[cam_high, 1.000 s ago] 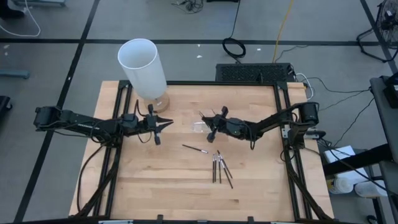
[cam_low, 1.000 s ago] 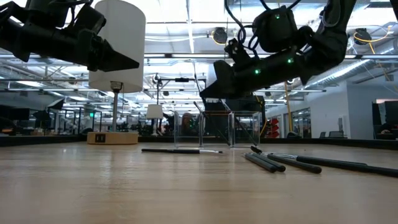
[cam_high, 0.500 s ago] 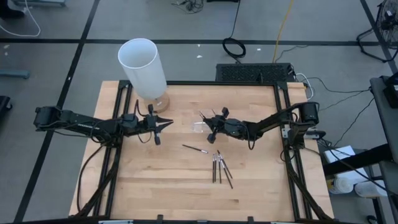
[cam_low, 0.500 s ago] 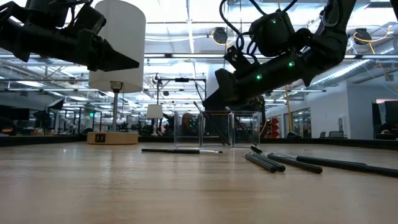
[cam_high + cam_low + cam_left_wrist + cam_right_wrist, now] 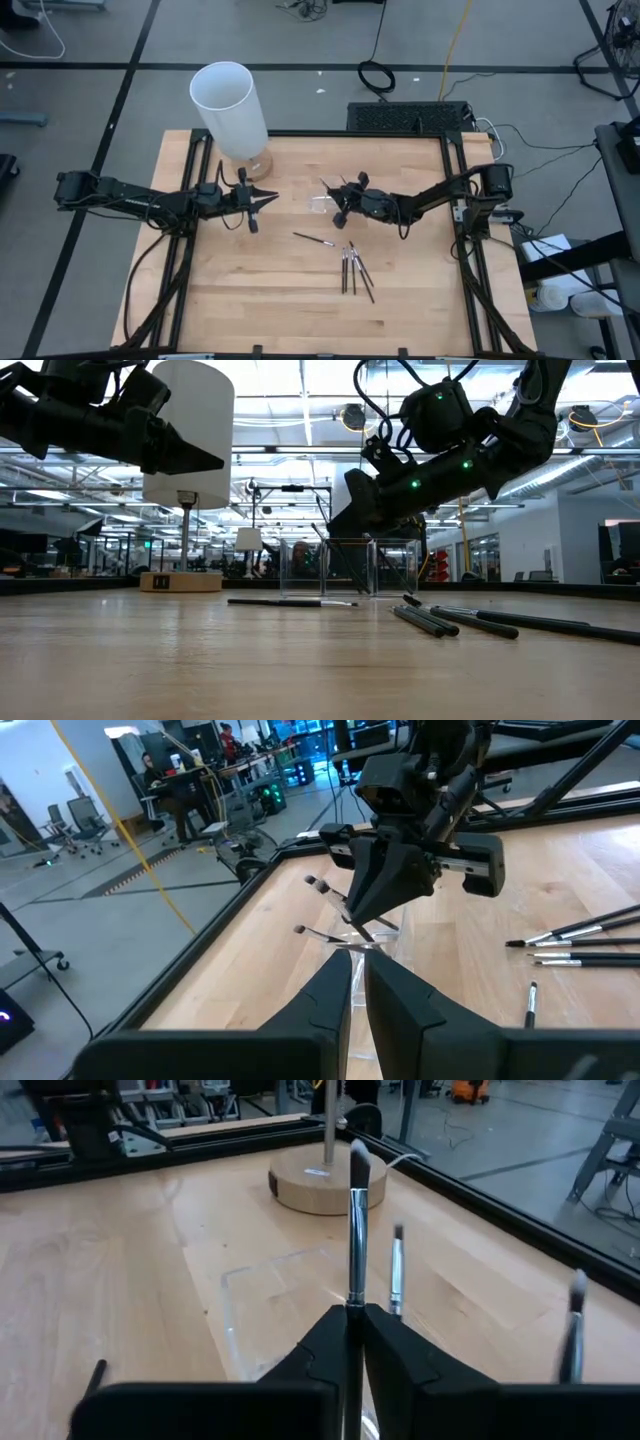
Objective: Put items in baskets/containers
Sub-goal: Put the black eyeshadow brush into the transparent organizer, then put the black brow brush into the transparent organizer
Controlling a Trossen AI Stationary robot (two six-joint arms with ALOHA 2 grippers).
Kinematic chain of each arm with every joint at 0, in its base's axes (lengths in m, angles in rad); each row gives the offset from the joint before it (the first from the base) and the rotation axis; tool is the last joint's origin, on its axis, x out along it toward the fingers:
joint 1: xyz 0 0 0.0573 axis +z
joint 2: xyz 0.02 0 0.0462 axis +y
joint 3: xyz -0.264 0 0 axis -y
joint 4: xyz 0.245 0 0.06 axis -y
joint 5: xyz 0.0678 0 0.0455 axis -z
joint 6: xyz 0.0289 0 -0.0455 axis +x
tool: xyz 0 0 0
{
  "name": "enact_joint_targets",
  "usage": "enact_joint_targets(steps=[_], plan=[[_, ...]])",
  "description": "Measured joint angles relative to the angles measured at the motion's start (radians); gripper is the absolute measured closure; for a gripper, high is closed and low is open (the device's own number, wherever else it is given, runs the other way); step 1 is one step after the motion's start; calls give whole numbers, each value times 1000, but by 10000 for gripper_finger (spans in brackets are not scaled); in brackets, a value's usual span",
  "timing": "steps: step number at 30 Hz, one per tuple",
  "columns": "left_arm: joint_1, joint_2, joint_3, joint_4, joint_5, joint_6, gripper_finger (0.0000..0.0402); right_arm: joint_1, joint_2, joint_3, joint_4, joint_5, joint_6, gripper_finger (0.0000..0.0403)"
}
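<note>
My right gripper (image 5: 336, 210) hovers over the clear plastic container (image 5: 318, 203) near the table's middle, shut on a thin brush (image 5: 354, 1230) with a silvery ferrule. Two more brushes (image 5: 397, 1265) (image 5: 575, 1320) lean in that container, their heads sticking up. One brush (image 5: 313, 239) lies alone on the wood, and several (image 5: 355, 270) lie side by side nearer the front. My left gripper (image 5: 270, 200) hangs shut above the table's left half, pointing at the container and holding nothing. My right gripper pinches the brush's dark handle (image 5: 353, 1302) between its two fingertips. The brush stands across the fingers, with its bristle head (image 5: 358, 1165) up. It is off the wood, its handle end down inside the container.
A tall white cylinder (image 5: 230, 100) on a round wooden base (image 5: 320, 1185) stands at the far left, close behind my left gripper. Black rails frame the table. Bare wood spreads across the near left part.
My right gripper has tipped its fingers a little downward toward the clear container, still with the brush between them. The brushes on the table have not moved.
</note>
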State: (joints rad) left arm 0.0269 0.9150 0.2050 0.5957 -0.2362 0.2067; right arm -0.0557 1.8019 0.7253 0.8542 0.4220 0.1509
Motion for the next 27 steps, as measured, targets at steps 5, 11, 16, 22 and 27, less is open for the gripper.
enact_joint_targets(steps=[5,11,16,22,27], plan=[[0,0,0,0,0,11,360,-9,2,-1,-4,-2,21,353],[0,0,0,-1,0,11,360,-9,2,-1,41,-4,-11,340],[0,0,0,-2,0,8,360,7,-70,31,-47,-5,-77,339],[0,0,0,-2,0,1,360,84,-203,268,-579,-3,-100,339],[1,0,0,-1,4,12,360,203,-206,498,-985,-8,-15,339]])
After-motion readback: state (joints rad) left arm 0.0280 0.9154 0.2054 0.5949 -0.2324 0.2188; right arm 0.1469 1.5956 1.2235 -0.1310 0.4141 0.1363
